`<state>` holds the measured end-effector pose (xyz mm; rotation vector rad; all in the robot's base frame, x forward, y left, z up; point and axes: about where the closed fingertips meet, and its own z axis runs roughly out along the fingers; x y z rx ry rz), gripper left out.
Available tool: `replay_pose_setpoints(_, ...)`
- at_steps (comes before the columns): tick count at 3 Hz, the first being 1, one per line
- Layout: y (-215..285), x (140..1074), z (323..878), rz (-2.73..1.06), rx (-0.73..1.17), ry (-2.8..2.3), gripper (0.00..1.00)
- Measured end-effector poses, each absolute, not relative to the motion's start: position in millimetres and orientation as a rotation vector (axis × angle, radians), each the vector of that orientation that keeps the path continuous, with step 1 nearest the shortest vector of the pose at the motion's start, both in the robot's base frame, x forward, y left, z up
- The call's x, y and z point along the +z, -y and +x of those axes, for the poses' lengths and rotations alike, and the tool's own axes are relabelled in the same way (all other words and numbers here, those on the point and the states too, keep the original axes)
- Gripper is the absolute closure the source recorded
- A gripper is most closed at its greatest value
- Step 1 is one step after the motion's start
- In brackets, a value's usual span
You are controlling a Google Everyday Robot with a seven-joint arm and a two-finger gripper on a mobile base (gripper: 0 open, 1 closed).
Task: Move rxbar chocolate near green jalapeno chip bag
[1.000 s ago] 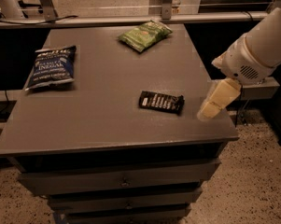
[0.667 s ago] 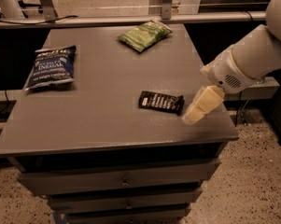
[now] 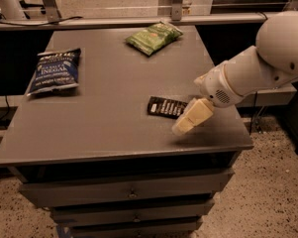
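Observation:
The rxbar chocolate (image 3: 166, 107) is a small flat black bar with pale lettering, lying on the grey table (image 3: 109, 118) right of its middle. The green jalapeno chip bag (image 3: 154, 36) lies near the table's far edge, well behind the bar. My gripper (image 3: 182, 128) hangs from the white arm coming in from the right. Its pale tip is just above the table, right beside the bar's right end and slightly nearer the front edge. It holds nothing that I can see.
A dark blue chip bag (image 3: 55, 70) with white lettering lies at the table's left side. Drawers (image 3: 128, 195) sit below the tabletop. A rail and metal posts (image 3: 176, 4) run behind the table. Speckled floor lies to the right.
The arm has swung left and down across the table's right side, bringing the gripper from near the right edge up to the bar's right end. The bar and both bags have not moved.

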<state>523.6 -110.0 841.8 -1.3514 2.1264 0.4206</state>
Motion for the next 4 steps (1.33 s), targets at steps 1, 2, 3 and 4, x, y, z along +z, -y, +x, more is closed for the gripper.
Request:
replay_pose_setpoints(1, 101.3, 836.1, 527.1, -1.338, 0.442, -2.111, 0.0)
replay_pose_setpoints(2, 94.3, 831.7, 529.8, -1.328, 0.459, -2.098, 0.0)
replay_pose_setpoints(3, 94.2, 831.7, 529.8, -1.328, 0.459, -2.097, 0.0)
replay_pose_setpoints(4, 94.9, 827.2, 531.2, -1.319, 0.432, -2.088, 0.18)
